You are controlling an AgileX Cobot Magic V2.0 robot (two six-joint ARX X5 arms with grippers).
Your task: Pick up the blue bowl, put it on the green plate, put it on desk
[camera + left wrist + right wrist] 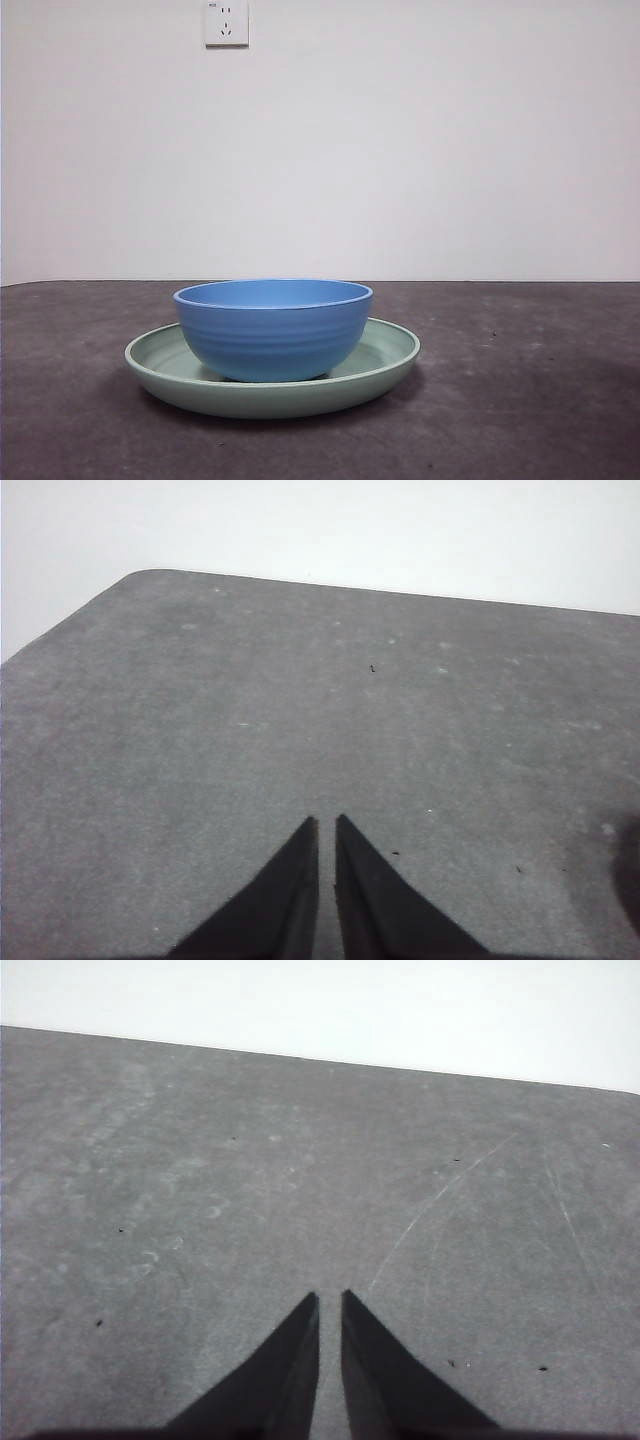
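Blue bowl [272, 328] sits in green plate [385, 360]; looks rigid, glossy, slippery, so I'd pinch rim. Left tool [326, 825], right tool [329, 1300] clenched, empty, over bare bench [520, 400].

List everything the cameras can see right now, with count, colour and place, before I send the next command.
blue bowl: one, medium blue, upright inside the green plate, near its middle.
green plate: one, pale mint green, flat on the desk under the bowl.
desk: one, dark grey-brown, speckled, bears the plate.
wall socket: one, white, high on the white back wall.
left gripper: one, black, jaws nearly together, over bare desk, holding nothing.
right gripper: one, black, jaws nearly together, over bare desk, holding nothing.
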